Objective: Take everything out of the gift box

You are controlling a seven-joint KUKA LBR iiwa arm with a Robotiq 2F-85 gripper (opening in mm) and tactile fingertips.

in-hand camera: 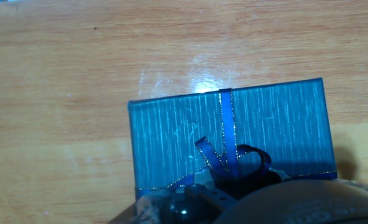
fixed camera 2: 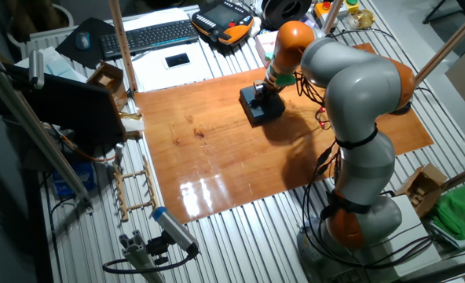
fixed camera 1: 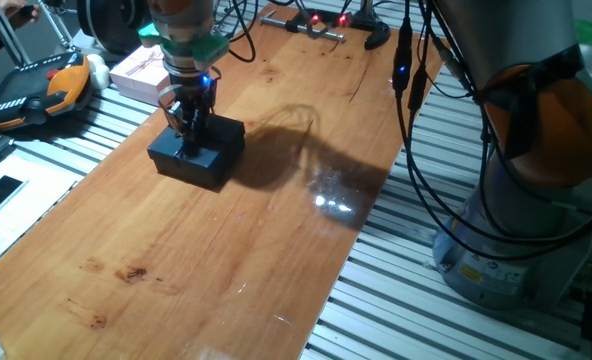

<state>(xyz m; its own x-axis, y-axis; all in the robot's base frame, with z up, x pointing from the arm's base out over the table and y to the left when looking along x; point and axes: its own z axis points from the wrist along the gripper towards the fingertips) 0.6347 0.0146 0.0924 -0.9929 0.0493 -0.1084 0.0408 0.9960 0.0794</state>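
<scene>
My claw (fixed camera 1: 189, 122) is down on top of the gift box (fixed camera 1: 198, 152), right at the ribbon bow (in-hand camera: 234, 163) in the middle of its lid (in-hand camera: 227, 134). The box sits on the wooden tabletop (fixed camera 1: 226, 250), towards the far end, just in front of a pale ribboned box (fixed camera 1: 141, 72) that is not my concern. The lid is on, so nothing inside can be seen and nothing has come out yet.

Whether my fingers are closed on the bow or just poised around it, I cannot tell: the fixed views show the fingertips down at the lid, and my own camera is half blocked by my body at the bottom edge.

I judge the box to be light cardboard, stiff enough to keep its shape but easy to dent if squeezed hard. The lid looks smooth and slightly glossy, so pinching its flat face would slip. The bow is the only raised part, soft ribbon that will crush and may stretch, yet it gives the fingers something to close on. The risk is that a snug lid drags the light base up with it. A gentle grip on the knot, lifted straight up, seems the best way in.
</scene>
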